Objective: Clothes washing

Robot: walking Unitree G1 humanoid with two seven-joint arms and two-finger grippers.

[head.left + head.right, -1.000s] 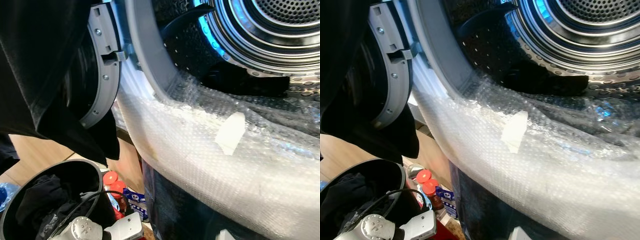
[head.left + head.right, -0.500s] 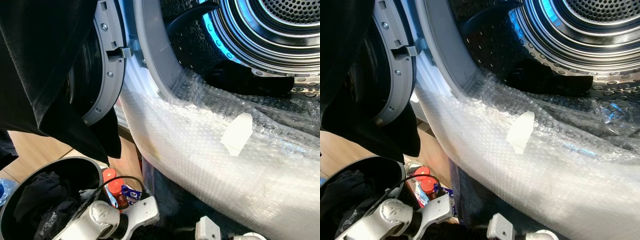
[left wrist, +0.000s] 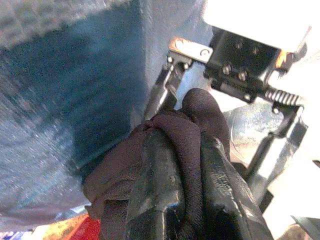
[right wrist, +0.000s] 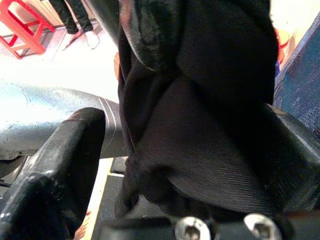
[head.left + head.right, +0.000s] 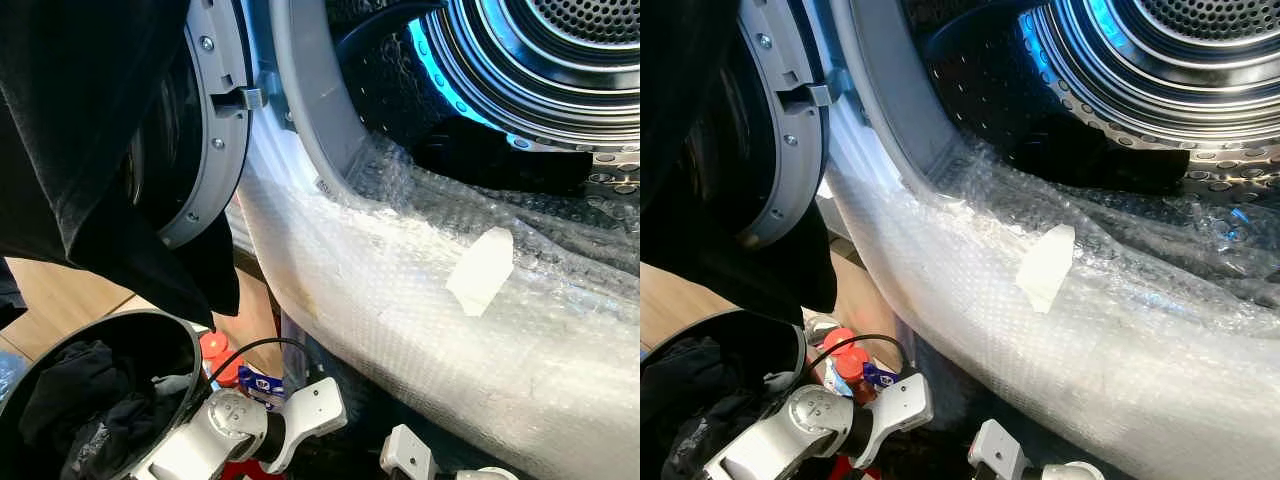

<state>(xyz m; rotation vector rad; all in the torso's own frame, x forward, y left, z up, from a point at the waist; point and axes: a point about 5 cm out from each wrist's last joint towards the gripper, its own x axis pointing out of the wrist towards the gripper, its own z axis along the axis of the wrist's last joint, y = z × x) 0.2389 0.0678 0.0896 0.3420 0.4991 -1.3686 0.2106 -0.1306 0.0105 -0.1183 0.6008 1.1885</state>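
The washer drum [image 5: 560,60] stands open, with bubble wrap [image 5: 400,300] draped over its lower rim and a dark item [image 5: 500,160] lying inside. My left arm [image 5: 235,430] and part of my right arm [image 5: 405,455] sit low, below the rim. In the left wrist view my left gripper [image 3: 182,145] is shut on a dark garment [image 3: 200,107], close to the right gripper's white housing [image 3: 260,30]. In the right wrist view the same black garment [image 4: 215,75] hangs between the spread fingers of my right gripper [image 4: 185,130], with a gap beside one finger [image 4: 55,165].
A black bin [image 5: 150,322] holding dark clothes is at lower left. A large black cloth [image 5: 80,130] hangs over the open grey door [image 5: 215,130]. Red-capped bottles [image 5: 215,350] stand on the wooden floor between the bin and the machine.
My left arm has come up and to the right beside the bin. More of my right arm has come into view under the bubble wrap. The camera has shifted slightly.
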